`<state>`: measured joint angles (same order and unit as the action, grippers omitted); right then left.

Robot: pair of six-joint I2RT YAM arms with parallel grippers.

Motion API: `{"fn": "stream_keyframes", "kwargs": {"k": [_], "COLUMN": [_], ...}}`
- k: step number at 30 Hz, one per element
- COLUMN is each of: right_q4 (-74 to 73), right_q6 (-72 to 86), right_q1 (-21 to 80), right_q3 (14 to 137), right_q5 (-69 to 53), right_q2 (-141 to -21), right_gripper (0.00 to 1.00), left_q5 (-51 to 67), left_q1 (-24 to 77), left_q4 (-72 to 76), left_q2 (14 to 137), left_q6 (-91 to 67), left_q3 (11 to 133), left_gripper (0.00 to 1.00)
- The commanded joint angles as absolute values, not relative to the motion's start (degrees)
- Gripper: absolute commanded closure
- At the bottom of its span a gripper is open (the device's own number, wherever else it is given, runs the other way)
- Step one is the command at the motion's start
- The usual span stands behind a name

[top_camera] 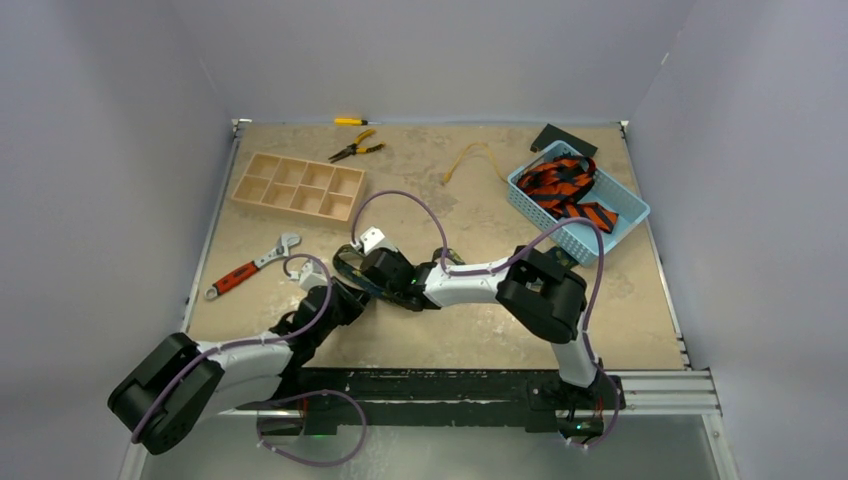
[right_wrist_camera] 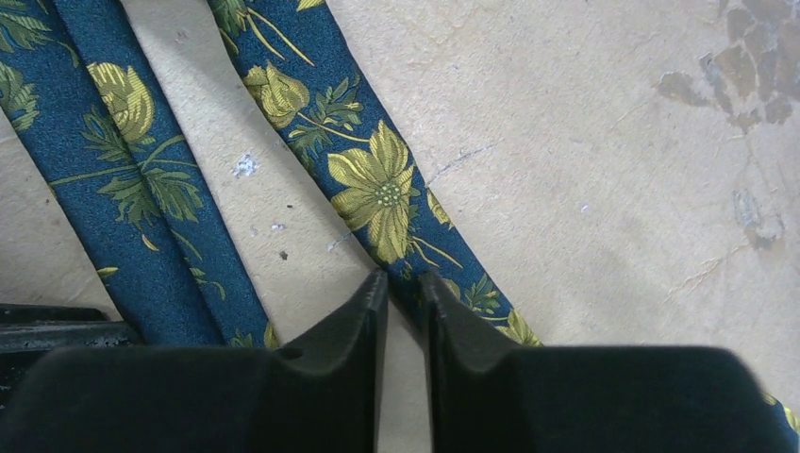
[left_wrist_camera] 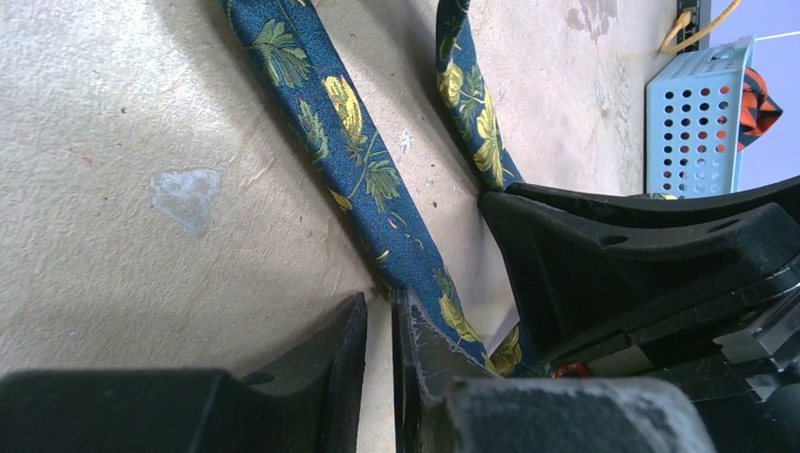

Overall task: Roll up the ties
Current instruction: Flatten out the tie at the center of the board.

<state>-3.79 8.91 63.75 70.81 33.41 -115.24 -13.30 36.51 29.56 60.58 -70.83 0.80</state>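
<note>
The navy tie (top_camera: 342,262) with a gold-yellow flower pattern lies on the table in two strips, seen in the left wrist view (left_wrist_camera: 351,142) and the right wrist view (right_wrist_camera: 373,170). My left gripper (left_wrist_camera: 379,300) is nearly closed, its tips at the edge of one strip. It sits at mid table in the top view (top_camera: 345,293). My right gripper (right_wrist_camera: 404,278) is nearly closed with the other strip's edge between its tips, and sits close beside the left one (top_camera: 362,265). The orange-red striped ties (top_camera: 565,185) lie bunched in a blue basket (top_camera: 622,215).
A wooden divided tray (top_camera: 300,185), pliers (top_camera: 355,148) and a yellow-handled tool (top_camera: 350,121) lie at the back left. A red-handled wrench (top_camera: 250,268) lies at the left. A thin yellow cord (top_camera: 470,155) lies at the back middle, and a black object (top_camera: 562,140) sits behind the basket.
</note>
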Motion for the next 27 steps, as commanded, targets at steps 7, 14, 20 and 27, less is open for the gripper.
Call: {"fn": "stream_keyframes", "kwargs": {"k": [7,14,20,27], "right_q4": [-5.1,-5.57,-8.37,-11.8], "right_q6": [9.31,6.73,7.93,13.86], "right_q1": [63.54,63.54,64.57,67.14], "right_q3": [68.94,68.64,68.28,66.66], "right_q5": [37.46,40.44,36.02,35.61], "right_q2": [-110.18,-100.69,-95.23,-94.06], "right_gripper": [1.0,1.0,1.0,1.0], "left_q5": [-15.15,-18.28,-22.68,-26.35], "left_q1": [36.72,37.32,41.22,43.21], "left_q4": [39.01,57.43,86.2,101.97], "left_q2": [66.04,78.95,97.81,109.15], "left_q6": [-67.34,-64.64,-59.3,-55.29], "left_q3": [-6.99,-6.53,-5.12,-2.65], "left_gripper": [0.86,0.87,0.88,0.88]}}
